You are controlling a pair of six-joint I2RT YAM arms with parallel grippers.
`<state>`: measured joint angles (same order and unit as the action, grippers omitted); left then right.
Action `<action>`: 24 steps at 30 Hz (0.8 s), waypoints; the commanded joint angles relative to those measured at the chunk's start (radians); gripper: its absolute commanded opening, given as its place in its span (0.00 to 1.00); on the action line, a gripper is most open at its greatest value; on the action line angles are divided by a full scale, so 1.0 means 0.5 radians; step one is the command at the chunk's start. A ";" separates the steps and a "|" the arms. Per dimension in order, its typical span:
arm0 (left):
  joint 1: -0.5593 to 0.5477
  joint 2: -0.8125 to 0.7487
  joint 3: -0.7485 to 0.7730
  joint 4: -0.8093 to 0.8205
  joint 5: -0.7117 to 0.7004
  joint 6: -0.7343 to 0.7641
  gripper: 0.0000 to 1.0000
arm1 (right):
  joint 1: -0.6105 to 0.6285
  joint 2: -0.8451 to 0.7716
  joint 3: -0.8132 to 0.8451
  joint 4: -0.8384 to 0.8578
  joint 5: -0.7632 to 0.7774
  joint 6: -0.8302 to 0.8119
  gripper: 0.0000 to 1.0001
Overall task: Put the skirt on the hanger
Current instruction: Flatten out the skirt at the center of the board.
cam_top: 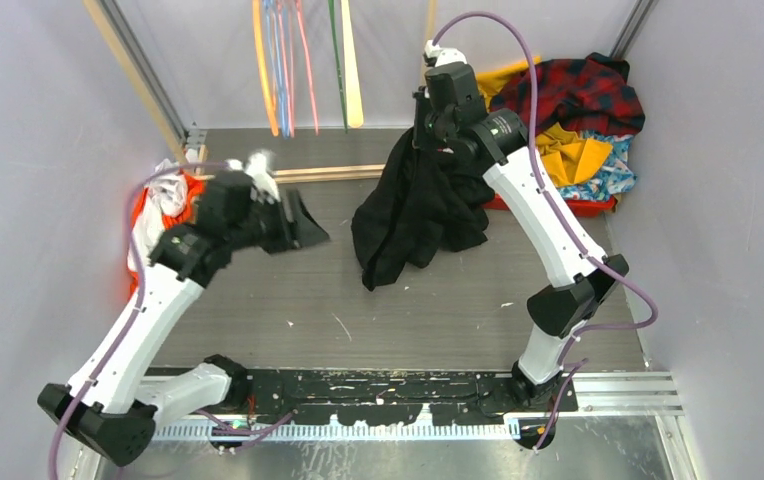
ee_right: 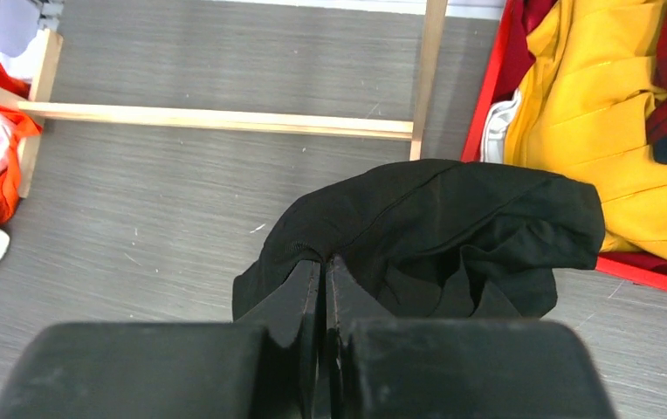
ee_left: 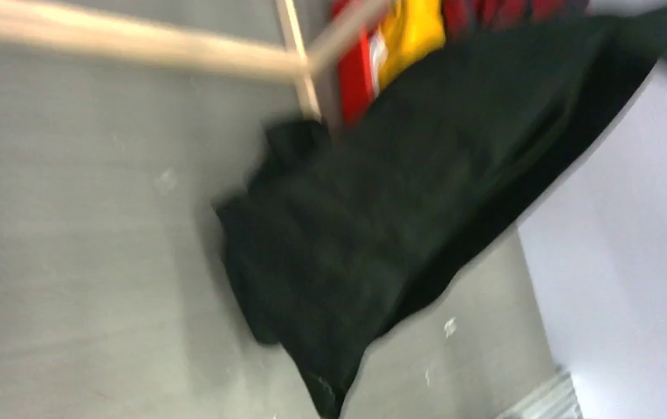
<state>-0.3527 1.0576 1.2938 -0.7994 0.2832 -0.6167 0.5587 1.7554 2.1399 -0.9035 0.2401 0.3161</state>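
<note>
the right gripper (ee_right: 325,262) pinches the limp black garment (ee_right: 452,227), while the blue flowered skirt (cam_top: 613,172) lies half-buried in the red plastic bin (cam_top: 568,206); the wrong piece could get hung. the left gripper (cam_top: 303,228) is spread.

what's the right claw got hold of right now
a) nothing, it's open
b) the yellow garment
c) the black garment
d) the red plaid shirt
c: the right claw is pinched shut on a fold of the black garment, which hangs from it, while the yellow garment and the red plaid shirt lie in the red bin.
</note>
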 commanded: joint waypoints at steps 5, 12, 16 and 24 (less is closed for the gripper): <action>-0.821 -0.070 -0.398 0.397 -0.534 -0.125 0.97 | -0.002 -0.118 -0.138 0.212 -0.067 -0.008 0.01; -0.838 0.059 -0.549 0.574 -0.770 -0.153 1.00 | -0.001 -0.165 -0.222 0.222 -0.086 -0.003 0.01; -0.839 0.210 -0.523 0.632 -0.782 -0.106 0.99 | -0.001 -0.191 -0.234 0.216 -0.080 -0.017 0.01; -0.867 0.351 -0.557 0.719 -0.745 -0.089 0.99 | -0.002 -0.209 -0.251 0.215 -0.061 -0.048 0.01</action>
<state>-0.7788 1.2316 1.0168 -0.5117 -0.0677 -0.6739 0.5587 1.7142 2.0136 -0.8528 0.2005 0.3115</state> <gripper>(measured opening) 0.994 0.090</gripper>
